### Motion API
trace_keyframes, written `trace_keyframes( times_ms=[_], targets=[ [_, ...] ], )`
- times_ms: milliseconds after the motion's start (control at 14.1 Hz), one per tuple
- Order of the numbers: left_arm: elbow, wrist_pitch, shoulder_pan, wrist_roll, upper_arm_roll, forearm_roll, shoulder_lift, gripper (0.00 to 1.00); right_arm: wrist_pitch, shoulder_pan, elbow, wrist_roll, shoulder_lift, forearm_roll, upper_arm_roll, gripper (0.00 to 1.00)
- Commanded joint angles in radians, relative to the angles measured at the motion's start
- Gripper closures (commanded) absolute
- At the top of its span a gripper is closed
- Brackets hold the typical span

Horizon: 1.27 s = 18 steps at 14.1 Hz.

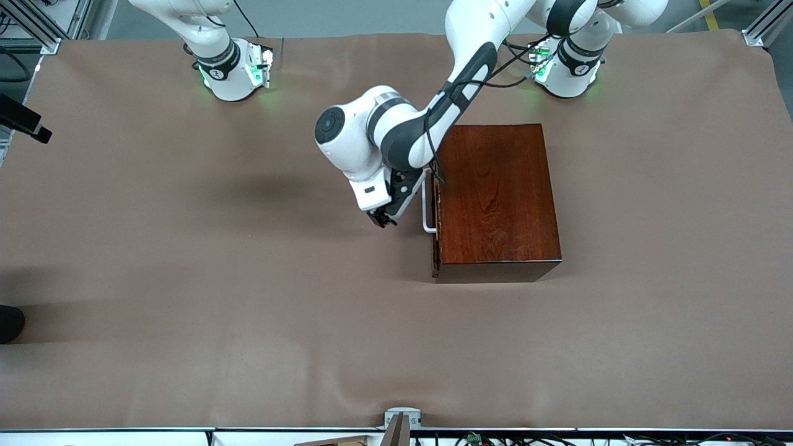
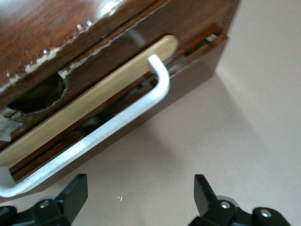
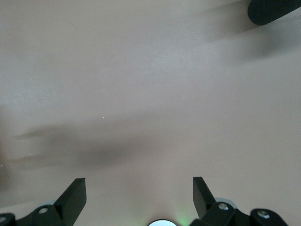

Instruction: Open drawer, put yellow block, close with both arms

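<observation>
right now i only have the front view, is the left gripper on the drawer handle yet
observer: no. the left gripper is open, and the white handle lies just ahead of its fingertips, not between them.
operator: is the drawer fully shut
observer: it looks a crack open. in the left wrist view a dark gap shows below the pale wooden bar that holds the handle.
operator: i can't see the right gripper at all
observer: the right gripper is open and waits over bare table. the yellow block shows in no view.
</observation>
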Motion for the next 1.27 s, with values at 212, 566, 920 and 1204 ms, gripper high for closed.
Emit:
trace_keyframes(
  times_ms=[212,566,920,1204],
  targets=[
    [-0.017,-0.017,0.009,0.225,0.001,0.021,-0.147,0.00,-0.009,-0.002,0.025,-0.010,0.010,0.000,0.011,0.00],
    [-0.021,-0.094,0.097,0.456,-0.001,-0.011,-0.267,0.00,-0.009,-0.004,0.025,-0.010,0.010,0.002,0.011,0.00],
    [-0.063,-0.127,0.190,0.685,-0.001,-0.042,-0.370,0.00,-0.008,0.005,0.025,-0.010,0.010,0.002,0.011,0.00],
    [-0.140,-0.134,0.272,0.855,-0.001,-0.044,-0.465,0.00,-0.019,0.005,0.032,-0.008,0.004,0.003,0.011,0.00]
  ],
)
